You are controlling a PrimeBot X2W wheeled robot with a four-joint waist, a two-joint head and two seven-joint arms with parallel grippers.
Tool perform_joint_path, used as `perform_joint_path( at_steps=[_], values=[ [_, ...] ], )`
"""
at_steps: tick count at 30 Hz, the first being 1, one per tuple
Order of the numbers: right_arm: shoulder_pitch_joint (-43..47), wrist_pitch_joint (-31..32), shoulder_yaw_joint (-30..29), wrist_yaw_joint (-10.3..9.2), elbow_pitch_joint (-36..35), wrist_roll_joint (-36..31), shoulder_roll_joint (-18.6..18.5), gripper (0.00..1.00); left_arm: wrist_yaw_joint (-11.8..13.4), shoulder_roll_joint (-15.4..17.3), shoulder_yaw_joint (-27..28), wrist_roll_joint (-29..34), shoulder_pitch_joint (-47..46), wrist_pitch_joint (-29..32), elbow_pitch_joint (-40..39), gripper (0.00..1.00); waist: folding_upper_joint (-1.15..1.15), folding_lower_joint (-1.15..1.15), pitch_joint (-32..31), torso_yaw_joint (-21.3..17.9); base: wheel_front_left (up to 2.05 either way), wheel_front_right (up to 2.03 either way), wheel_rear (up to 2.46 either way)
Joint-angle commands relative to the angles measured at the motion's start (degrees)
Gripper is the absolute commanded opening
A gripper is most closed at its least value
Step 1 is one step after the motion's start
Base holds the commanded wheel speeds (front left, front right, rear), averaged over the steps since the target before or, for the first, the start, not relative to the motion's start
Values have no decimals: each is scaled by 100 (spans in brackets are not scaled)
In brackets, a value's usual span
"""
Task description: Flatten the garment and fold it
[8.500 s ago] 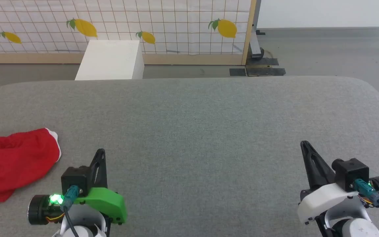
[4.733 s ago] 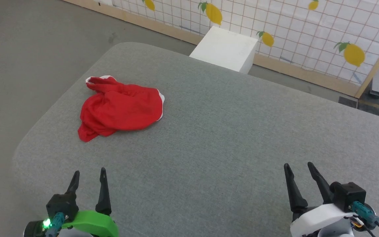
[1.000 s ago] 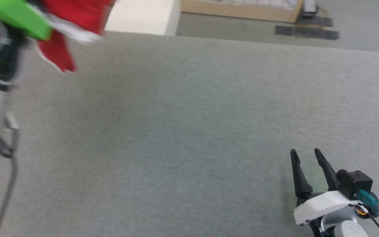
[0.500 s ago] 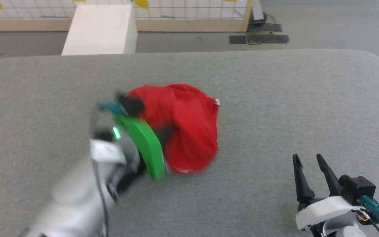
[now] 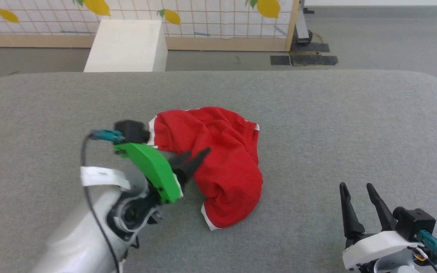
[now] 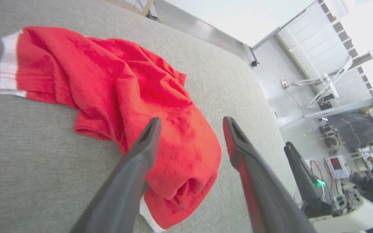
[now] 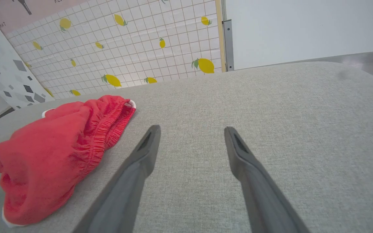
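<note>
Two grippers: both stand with fingers spread, and neither clamps anything.
left gripper (image 6: 191,119): you see its fingers wide apart, slanting down over the garment (image 6: 115,84). Red cloth lies under and beyond both tips. You cannot tell whether the left finger touches it.
right gripper (image 5: 355,185): fingers apart, with bare grey cushion (image 5: 317,125) between them and ahead of them.
garment: a crumpled, unfolded heap on the cushion. It lies off to the left of the right gripper's fingers, well apart from them. In the left wrist view its white leg hem lies far beyond the left finger, and a white-trimmed edge sits just beside that finger's base.
in the way: the garment's own humped fold rises between the left fingertips and the far white hem. In the head view the left gripper's dark fingers hide part of the cloth edge nearest that arm.
around: a white box (image 5: 127,45) stands on the floor past the cushion's far edge, beyond the left fingertips. Behind it is a tiled panel with yellow lemons (image 5: 211,19) on a wooden base. Dark floor plates (image 5: 304,60) lie at the panel's post.
writing: a small unit with red lit digits (image 6: 335,162) shows beyond the left gripper's right finger, too small for you to read. Lettering on the pale panel (image 7: 28,6) is cut off by the right wrist view's top edge and is unreadable. The white band (image 5: 102,176) on the left forearm is blurred.
</note>
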Motion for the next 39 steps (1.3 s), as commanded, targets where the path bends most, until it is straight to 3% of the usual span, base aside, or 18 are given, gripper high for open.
perform_joint_path(
  at_steps=[1,5,10,14,17,23,28,34,39],
  values=[
    [64,-28,-20,-9,8,21,-1,100,74,137,216,-88,126,-170,-135,100,57,0,-95,153,0,0,0],
    [36,-28,-68,-9,17,-14,-1,100,231,494,701,155,231,-919,-360,100,57,0,-139,297,0,0,0],
    [-39,-28,-50,-9,174,-33,-1,100,540,792,1151,1185,586,-2732,-225,100,57,0,-168,400,0,0,0],
    [-198,209,-53,-9,470,50,-1,100,790,831,1467,2294,964,-3033,-287,100,57,0,-156,479,0,0,0],
    [-460,572,-55,-9,612,83,-1,100,919,511,2078,3191,1394,-3039,-714,100,57,0,-73,527,0,0,0],
    [-1444,1691,197,-9,750,-169,-1,100,676,-218,2935,4124,2168,-3041,-1046,100,57,0,165,700,0,0,0],
    [-2428,2995,736,-9,1005,-443,-1,100,277,-684,3338,4558,2345,-3042,-1061,100,57,0,442,948,0,0,0],
    [-3323,4636,1237,-9,1535,-1025,-1,100,-159,-1008,3616,4952,2244,-3042,-893,100,57,0,816,1226,0,0,0],
    [-3605,5349,1084,-9,1859,-1421,-1,100,-444,-1209,3731,5245,2097,-3042,-748,100,57,0,1040,1375,0,0,0]
  ],
)
